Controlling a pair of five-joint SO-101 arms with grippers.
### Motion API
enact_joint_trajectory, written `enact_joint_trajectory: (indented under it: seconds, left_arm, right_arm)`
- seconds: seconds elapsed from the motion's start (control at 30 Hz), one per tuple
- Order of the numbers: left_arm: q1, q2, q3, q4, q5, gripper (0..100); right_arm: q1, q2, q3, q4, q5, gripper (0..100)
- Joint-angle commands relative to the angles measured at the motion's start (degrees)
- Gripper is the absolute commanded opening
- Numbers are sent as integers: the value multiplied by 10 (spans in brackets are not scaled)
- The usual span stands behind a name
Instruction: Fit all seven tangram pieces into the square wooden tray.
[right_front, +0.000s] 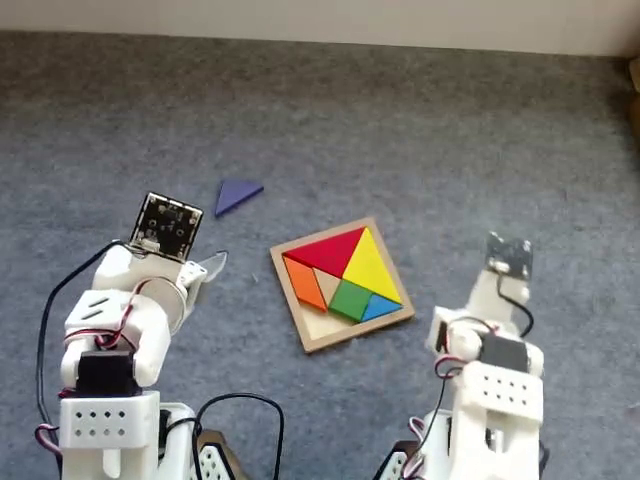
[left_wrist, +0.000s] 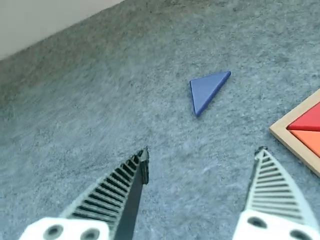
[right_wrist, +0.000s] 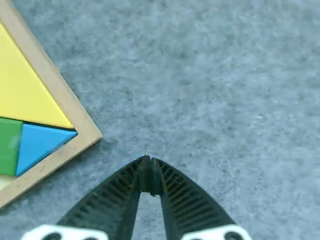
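Wooden tray mostly filled with coloured pieces, purple triangle outside on carpet, left gripper wide apart, empty, right gripper pinched closed, empty

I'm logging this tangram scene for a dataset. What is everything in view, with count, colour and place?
tray: 1, light wood, on the carpet between the arms.
pieces in the tray: 6, red triangle, yellow triangle, orange piece, green piece, light blue triangle, small tan triangle; a bare wood gap remains.
loose triangle: 1, blue-purple, on the carpet, apart from the tray.
carpet: 1, grey, under everything.
left gripper: 1, open, empty, short of the loose triangle.
right gripper: 1, shut, empty, near the tray's corner.
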Motion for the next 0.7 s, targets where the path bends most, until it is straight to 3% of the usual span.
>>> enact_joint_trajectory:
  seconds: [0.0,0.47,0.67]
  left_arm:
    - [24,33,-61,2,-12,322]
    - [36,480,-299,-2,-142,322]
    - [65,671,-434,-2,-149,322]
  right_arm:
    - [25,-59,23,-8,8,5]
    - [46,-284,214,-7,7,5]
    - [49,-384,274,42,7,5]
